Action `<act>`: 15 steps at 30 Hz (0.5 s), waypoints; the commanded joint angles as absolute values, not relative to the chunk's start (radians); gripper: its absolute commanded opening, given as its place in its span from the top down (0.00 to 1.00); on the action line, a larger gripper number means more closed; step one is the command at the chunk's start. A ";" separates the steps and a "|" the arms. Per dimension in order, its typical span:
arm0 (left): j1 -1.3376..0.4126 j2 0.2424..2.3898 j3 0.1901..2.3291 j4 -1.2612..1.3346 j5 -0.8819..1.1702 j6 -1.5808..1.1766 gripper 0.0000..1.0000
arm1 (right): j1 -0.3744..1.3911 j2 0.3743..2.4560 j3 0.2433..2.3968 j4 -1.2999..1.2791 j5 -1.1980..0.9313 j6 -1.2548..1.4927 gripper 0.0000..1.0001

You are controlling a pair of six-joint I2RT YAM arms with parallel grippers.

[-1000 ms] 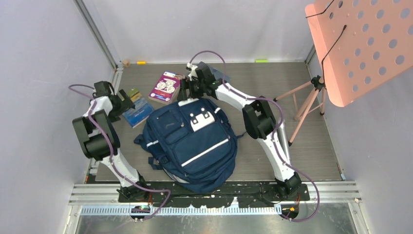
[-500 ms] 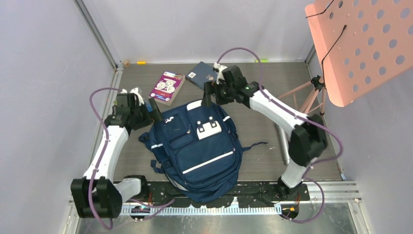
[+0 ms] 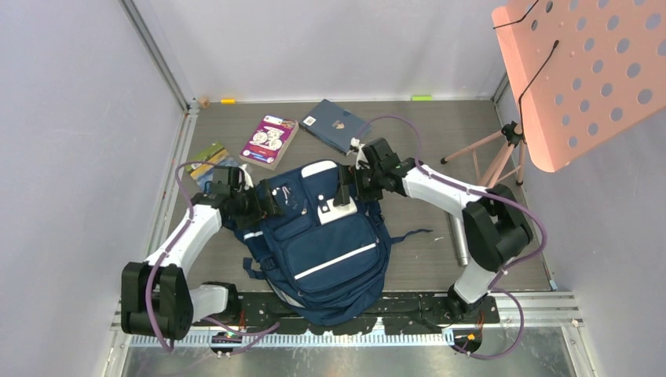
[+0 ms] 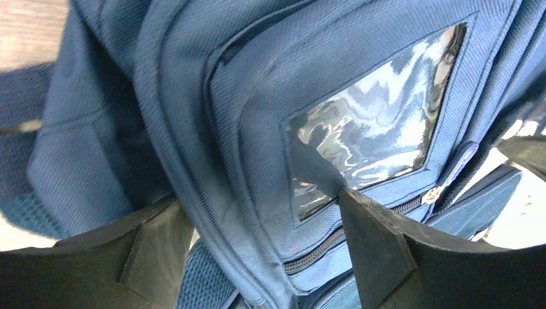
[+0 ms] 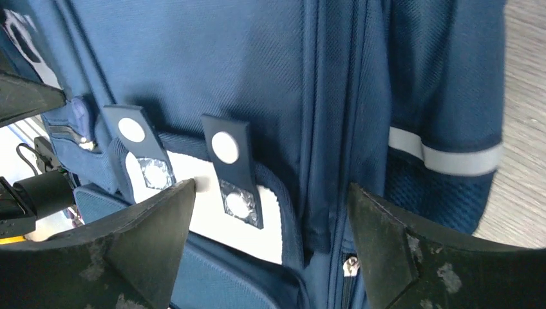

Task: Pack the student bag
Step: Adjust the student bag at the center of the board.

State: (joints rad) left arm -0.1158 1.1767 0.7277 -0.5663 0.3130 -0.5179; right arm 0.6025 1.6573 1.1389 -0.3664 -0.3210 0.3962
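The student bag point(image 3: 318, 239), a navy backpack with pale stripes and white front patches, lies flat in the middle of the table. My left gripper point(image 3: 271, 203) is over its upper left corner. In the left wrist view the left gripper point(image 4: 257, 222) is open and straddles a fold of the bag point(image 4: 212, 96) beside a clear window pocket point(image 4: 373, 122). My right gripper point(image 3: 343, 188) hangs over the top of the bag at the white patch. In the right wrist view the right gripper point(image 5: 270, 222) is open above the white patch point(image 5: 193, 193) and a zip pull point(image 5: 349, 264), holding nothing.
Beyond the bag lie a purple book point(image 3: 268, 141) and a dark blue book point(image 3: 334, 124). More books point(image 3: 206, 157) lie at the left. A metal cylinder point(image 3: 458, 236) rests right of the bag. A tripod point(image 3: 495, 157) carrying a pink perforated board point(image 3: 581, 71) stands at the right.
Both arms have come in over the bag. The left gripper moved right from the books at the left. The right gripper moved nearer, from the far books down onto the bag's top.
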 commanded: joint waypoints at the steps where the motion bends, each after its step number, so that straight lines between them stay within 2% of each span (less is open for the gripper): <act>1: -0.133 1.244 0.688 -0.369 0.447 -0.528 0.29 | 0.604 1.739 1.191 -0.253 -0.428 0.417 0.12; 3: -0.159 1.262 0.687 -0.324 0.497 -0.502 0.54 | 0.604 1.749 1.181 -0.223 -0.470 0.442 0.31; 4: -0.178 1.264 0.693 -0.314 0.501 -0.492 0.67 | 0.606 1.734 1.172 -0.193 -0.480 0.452 0.51; 5: -0.197 1.257 0.700 -0.305 0.502 -0.484 0.80 | 0.606 1.718 1.148 -0.178 -0.478 0.477 0.61; 6: -0.217 1.245 0.711 -0.300 0.496 -0.479 0.92 | 0.608 1.676 1.135 -0.152 -0.466 0.488 0.89; 7: -0.242 1.227 0.725 -0.296 0.486 -0.474 0.99 | 0.611 1.624 1.109 -0.138 -0.451 0.504 0.94; 8: -0.268 1.208 0.744 -0.295 0.471 -0.469 1.00 | 0.618 1.591 1.095 -0.134 -0.411 0.509 0.98; 12: -0.394 1.142 0.865 -0.271 0.374 -0.458 1.00 | 0.656 1.370 1.031 -0.151 -0.239 0.512 0.99; 15: -0.466 1.187 0.992 -0.260 0.349 -0.453 1.00 | 0.679 1.191 0.994 -0.193 -0.069 0.513 0.99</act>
